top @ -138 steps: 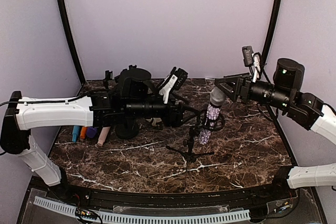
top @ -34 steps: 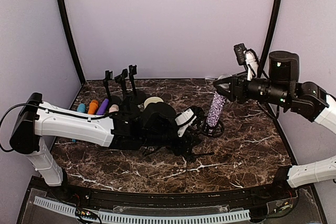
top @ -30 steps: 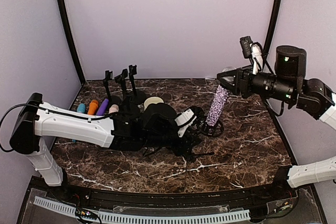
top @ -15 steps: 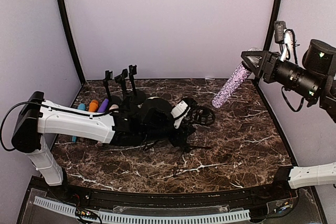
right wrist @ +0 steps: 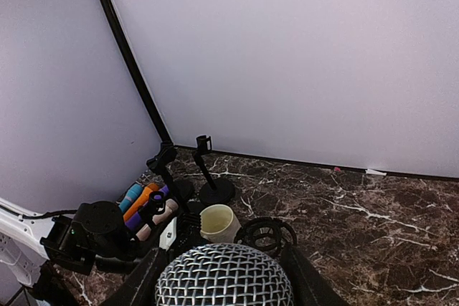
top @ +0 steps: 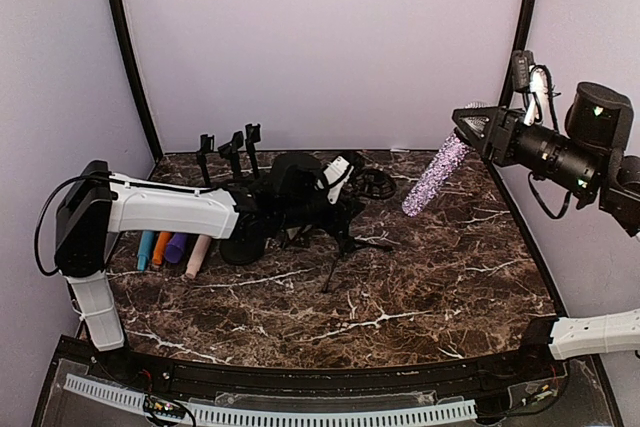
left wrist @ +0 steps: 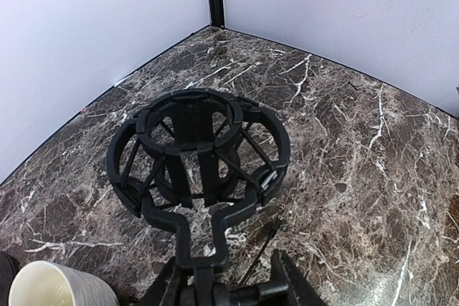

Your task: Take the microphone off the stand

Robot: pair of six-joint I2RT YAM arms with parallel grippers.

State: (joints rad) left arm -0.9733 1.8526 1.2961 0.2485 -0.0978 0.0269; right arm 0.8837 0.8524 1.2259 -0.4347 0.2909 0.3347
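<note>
My right gripper (top: pixel 467 133) clamps the mesh-headed, glittery microphone (top: pixel 433 178), which slants in the air at two o'clock. My left gripper (left wrist: pixel 224 293) pinches the black stand (left wrist: pixel 197 150) by its stem, beneath the round cage.

Soft, even, bright light fills all three views, leaving only faint shadows on the marble tabletop (top: pixel 450 277). The glittery microphone (top: pixel 436 175) catches small sparkles. The black frame poles (top: pixel 127 57) bow near the top view's edges.

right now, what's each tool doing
left tool: shut on the shock-mount stand
right tool: shut on the glitter microphone, held in the air clear of the stand
</note>
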